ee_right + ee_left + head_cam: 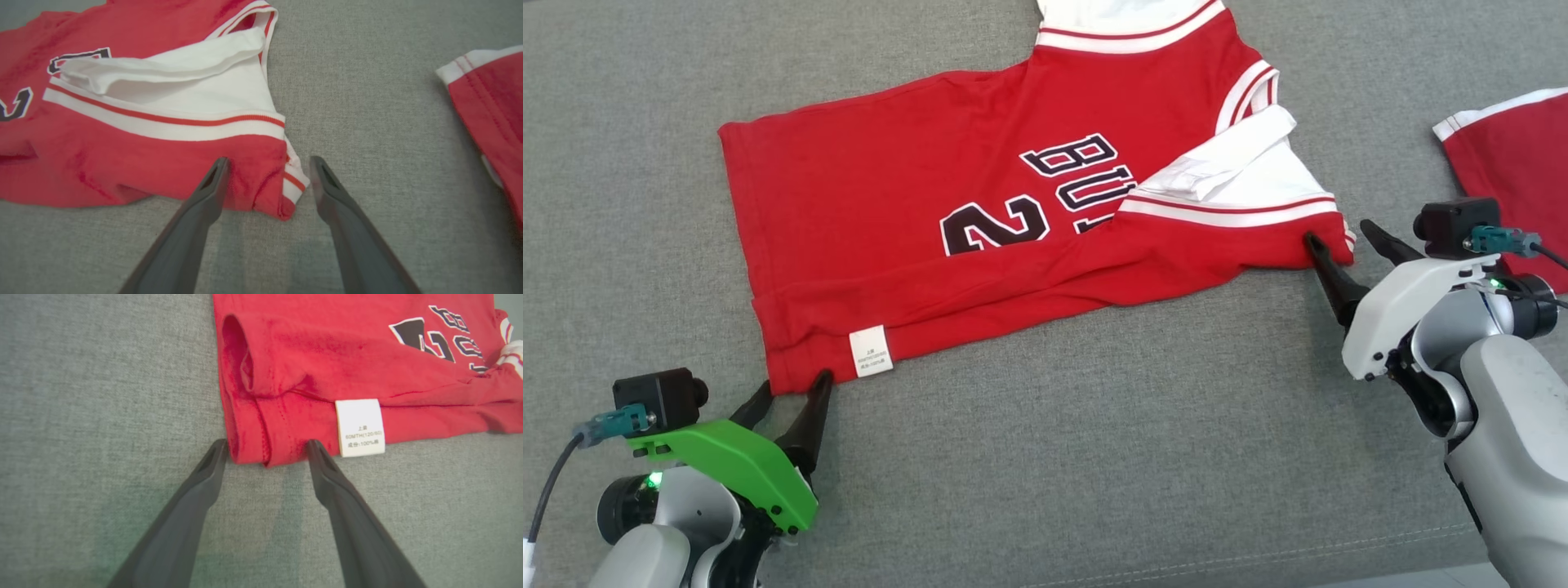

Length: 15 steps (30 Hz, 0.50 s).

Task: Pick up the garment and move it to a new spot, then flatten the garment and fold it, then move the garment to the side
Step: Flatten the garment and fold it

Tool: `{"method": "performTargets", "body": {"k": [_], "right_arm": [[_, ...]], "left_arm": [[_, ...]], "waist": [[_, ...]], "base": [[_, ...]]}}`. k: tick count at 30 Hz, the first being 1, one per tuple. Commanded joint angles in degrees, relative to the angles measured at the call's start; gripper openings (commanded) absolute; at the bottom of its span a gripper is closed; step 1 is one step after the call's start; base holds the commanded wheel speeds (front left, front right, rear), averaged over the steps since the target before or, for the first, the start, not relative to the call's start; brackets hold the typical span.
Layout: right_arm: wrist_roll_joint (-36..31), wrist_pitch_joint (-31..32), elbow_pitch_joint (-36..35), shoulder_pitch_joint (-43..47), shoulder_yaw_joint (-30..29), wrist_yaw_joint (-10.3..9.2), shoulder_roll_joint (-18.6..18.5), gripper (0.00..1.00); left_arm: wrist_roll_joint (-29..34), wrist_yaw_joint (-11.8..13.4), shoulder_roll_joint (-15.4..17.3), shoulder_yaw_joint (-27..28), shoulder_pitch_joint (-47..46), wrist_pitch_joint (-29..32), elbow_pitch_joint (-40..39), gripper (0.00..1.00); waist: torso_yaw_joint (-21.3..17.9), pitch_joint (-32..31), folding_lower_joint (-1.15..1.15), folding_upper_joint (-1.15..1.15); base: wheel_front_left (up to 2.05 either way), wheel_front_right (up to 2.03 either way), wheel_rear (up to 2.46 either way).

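Garment [890, 220] lies on grey fabric [1094, 449], second red piece [1519, 163] beside right tool [1339, 233].

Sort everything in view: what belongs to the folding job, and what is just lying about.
Job in hand:
red jersey, partly folded
left gripper, open at its hem corner
right gripper, open at its striped corner

Lying about:
second red garment, off to the right
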Motion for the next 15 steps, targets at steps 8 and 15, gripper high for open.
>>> {"method": "performTargets", "body": {"k": [8,15], "right_arm": [[-2.94,3.5,0.79,0.67,-4.0,-0.01,1.78,1.0],[-0.06,5.64,2.01,-1.32,-4.25,-0.01,3.51,0.0]], "left_arm": [[-1.55,-1.76,-1.33,-0.51,-2.72,0.6,2.7,1.0],[-3.12,-4.9,-1.26,-1.66,-4.46,2.06,3.94,0.0]], "waist": [[0.56,1.85,0.0,0.28],[0.77,1.79,0.0,0.28]], "base": [[0.0,0.0,0.0],[0.0,0.0,0.0]]}}
